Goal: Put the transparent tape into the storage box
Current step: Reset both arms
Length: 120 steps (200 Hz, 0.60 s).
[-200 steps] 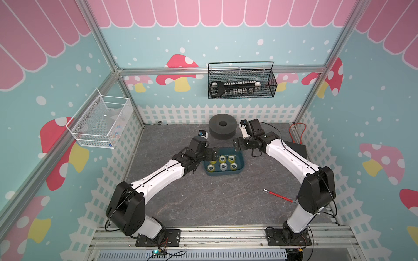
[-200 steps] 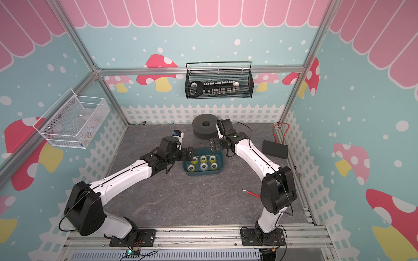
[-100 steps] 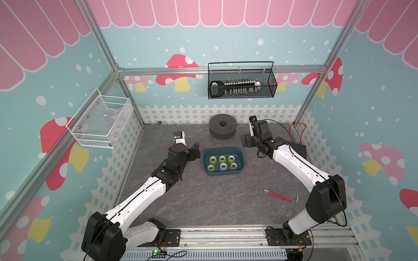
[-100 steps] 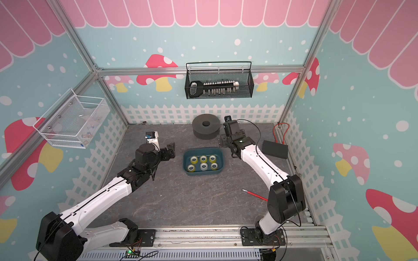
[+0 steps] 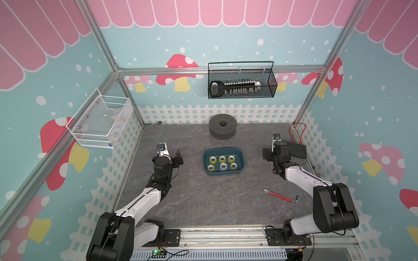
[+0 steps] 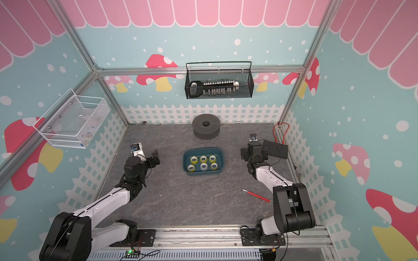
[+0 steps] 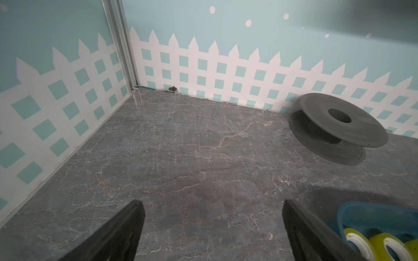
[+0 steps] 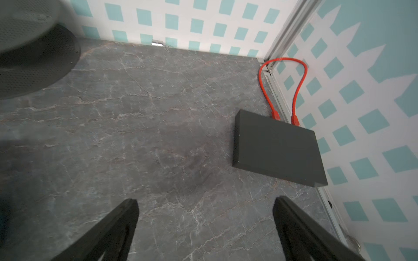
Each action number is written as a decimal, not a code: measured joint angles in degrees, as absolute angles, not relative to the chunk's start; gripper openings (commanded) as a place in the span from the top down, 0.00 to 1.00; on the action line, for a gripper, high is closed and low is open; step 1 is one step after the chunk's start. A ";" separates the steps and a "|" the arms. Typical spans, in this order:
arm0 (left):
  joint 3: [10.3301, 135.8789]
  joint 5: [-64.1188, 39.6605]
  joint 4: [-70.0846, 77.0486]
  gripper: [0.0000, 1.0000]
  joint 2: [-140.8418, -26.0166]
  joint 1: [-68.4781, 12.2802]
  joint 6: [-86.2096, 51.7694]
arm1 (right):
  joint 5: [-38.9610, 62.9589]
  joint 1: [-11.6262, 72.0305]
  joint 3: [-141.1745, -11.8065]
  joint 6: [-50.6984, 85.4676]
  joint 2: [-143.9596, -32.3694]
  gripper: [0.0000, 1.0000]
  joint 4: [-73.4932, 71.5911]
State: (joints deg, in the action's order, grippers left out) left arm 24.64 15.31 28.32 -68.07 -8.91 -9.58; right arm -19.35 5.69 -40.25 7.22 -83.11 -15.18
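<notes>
Six rolls of transparent tape (image 5: pixel 223 166) sit inside the storage box (image 5: pixel 224 174), mid-table. The left gripper (image 7: pixel 212 203) hangs left of it and the right gripper (image 8: pixel 205 200) right (near a flat black box (image 8: pixel 278 149)), both spread wide, empty.

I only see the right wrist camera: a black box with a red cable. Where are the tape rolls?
Observer: Six tape rolls sit inside the storage box, in two rows of three.
Operator: Is my other hand holding anything?
Observer: No, the left gripper is open and empty, a little apart from the box.
Operator: Any tape outside the box?
Observer: None that I can see; only a red-handled tool lies loose.
</notes>
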 measured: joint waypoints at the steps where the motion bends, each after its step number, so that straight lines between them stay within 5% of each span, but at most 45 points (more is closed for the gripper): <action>1: 24.58 15.25 28.58 0.01 -68.20 -8.80 -9.56 | -19.25 5.52 -39.99 7.22 -83.11 0.01 -15.44; 49: 20.05 10.48 43.48 0.01 -76.88 -4.23 -5.52 | -15.94 -0.36 -24.93 6.22 -83.83 0.01 -35.18; 120: 19.18 0.64 55.24 0.01 -83.61 -2.26 -4.47 | -10.85 -0.45 -20.34 4.08 -82.32 0.01 -50.87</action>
State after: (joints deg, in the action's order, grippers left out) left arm 19.18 0.64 55.24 -83.61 -2.26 -4.47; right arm -10.85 -0.45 -20.34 4.08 -82.32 -50.87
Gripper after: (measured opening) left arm 0.990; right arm 0.988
